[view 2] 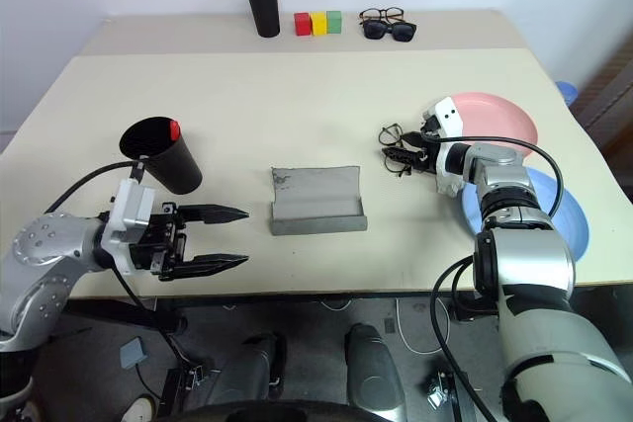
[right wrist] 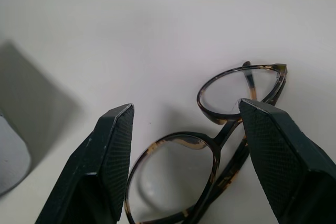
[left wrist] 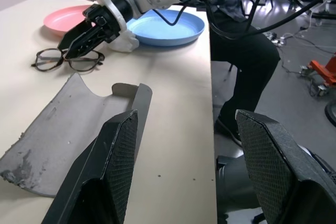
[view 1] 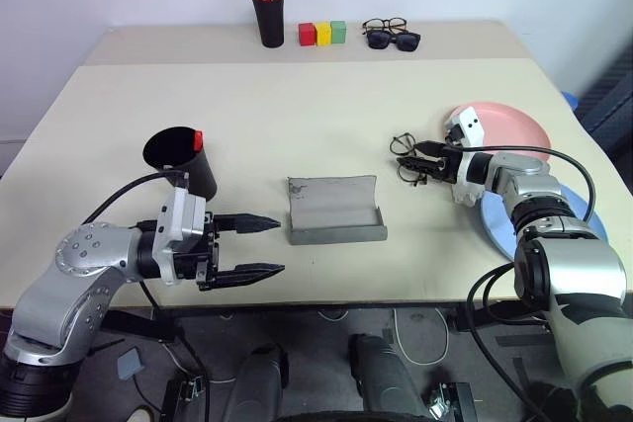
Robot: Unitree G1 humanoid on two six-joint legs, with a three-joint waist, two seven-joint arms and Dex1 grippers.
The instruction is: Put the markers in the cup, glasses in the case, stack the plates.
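While head view shows them small, right wrist view shows glasses (right wrist: 220, 145) between spread jaws; left jaws spread.

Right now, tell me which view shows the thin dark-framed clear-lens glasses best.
The right wrist view: the thin dark-framed glasses lie close up between the right gripper's open fingers. Both eye views show them small; the left wrist view shows them partly behind that gripper.

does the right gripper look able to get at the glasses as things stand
Probably yes: the right gripper is open right over the glasses on bare table, nothing between.
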